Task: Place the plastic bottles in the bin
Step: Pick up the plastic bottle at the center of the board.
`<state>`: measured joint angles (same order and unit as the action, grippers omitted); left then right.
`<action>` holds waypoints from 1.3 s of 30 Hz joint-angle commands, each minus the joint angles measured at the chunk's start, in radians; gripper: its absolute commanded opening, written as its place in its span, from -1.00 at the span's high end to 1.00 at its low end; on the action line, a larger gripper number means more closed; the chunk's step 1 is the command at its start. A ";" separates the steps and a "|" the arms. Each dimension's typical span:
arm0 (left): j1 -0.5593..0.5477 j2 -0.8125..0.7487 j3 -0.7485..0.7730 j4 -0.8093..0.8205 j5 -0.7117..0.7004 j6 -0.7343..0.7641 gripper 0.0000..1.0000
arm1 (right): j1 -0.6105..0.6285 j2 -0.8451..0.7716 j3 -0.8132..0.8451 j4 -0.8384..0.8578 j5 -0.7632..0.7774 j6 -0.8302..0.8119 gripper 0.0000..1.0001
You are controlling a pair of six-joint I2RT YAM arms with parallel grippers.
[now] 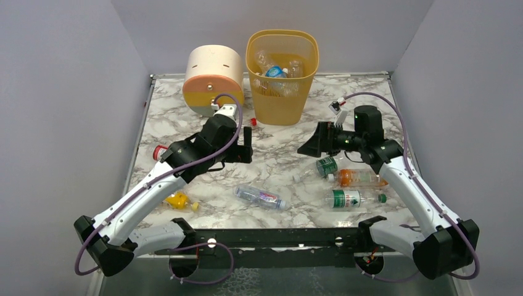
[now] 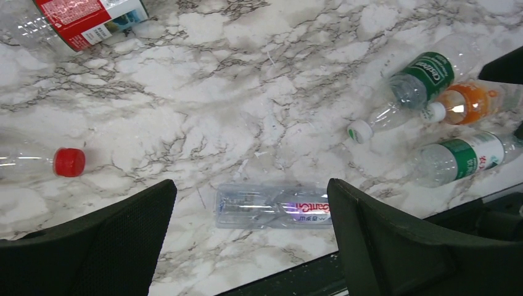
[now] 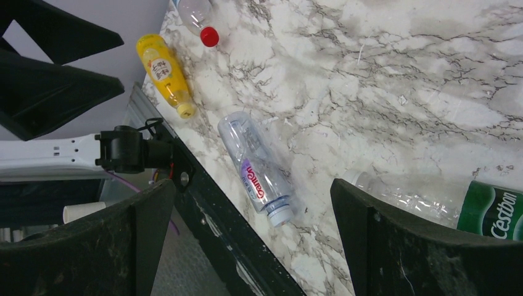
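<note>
Your table (image 1: 277, 154) has a white marble-pattern top veined in grey. Three plain, pale lavender-grey panels box it in: the back wall (image 1: 271, 15), the left wall (image 1: 61, 92) and the right wall (image 1: 469, 74). A round cream, orange and green drawer unit (image 1: 213, 77) stands at the back, left of centre. The light is even and the shadows are soft.

The grey-veined white marble table (image 1: 271, 157) carried a tall yellow-orange plastic bin (image 1: 282, 92) and a round cream-orange drawer unit (image 1: 213, 80) at upper centre. A clear pink-labelled bottle (image 1: 261, 197) lay lower centre, a yellow bottle (image 1: 177, 200) lower left, and a green-labelled clear bottle (image 1: 346, 198) and an orange bottle (image 1: 358, 178) at right.
</note>
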<state>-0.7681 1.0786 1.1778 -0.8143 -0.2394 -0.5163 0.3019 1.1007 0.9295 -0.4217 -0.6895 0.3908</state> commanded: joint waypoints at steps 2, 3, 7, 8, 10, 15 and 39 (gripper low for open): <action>0.045 -0.024 0.001 -0.016 0.027 0.059 -0.98 | 0.003 -0.033 0.005 -0.041 -0.045 -0.038 -0.99; 0.046 -0.034 -0.015 -0.011 0.039 0.049 -0.98 | 0.004 -0.031 0.006 -0.047 -0.051 -0.045 -0.99; 0.046 -0.103 -0.087 -0.008 0.094 -0.010 -0.98 | 0.029 -0.005 0.003 -0.074 -0.033 -0.077 -0.99; 0.046 -0.124 -0.106 -0.007 0.109 -0.027 -0.98 | 0.041 0.003 -0.001 -0.076 -0.022 -0.082 -0.99; 0.046 -0.186 -0.137 -0.005 0.138 -0.062 -0.98 | 0.069 0.024 -0.008 -0.073 -0.002 -0.089 -0.99; 0.046 -0.318 -0.211 0.006 0.197 -0.158 -0.98 | 0.208 0.105 -0.008 -0.051 0.109 -0.103 -0.99; 0.046 -0.532 -0.350 0.015 0.252 -0.277 -0.98 | 0.670 0.528 0.128 0.057 0.456 -0.267 -0.95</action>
<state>-0.7238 0.5758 0.8410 -0.8158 -0.0071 -0.7650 0.9405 1.5909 1.0088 -0.4015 -0.2974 0.1604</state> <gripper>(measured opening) 0.990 0.979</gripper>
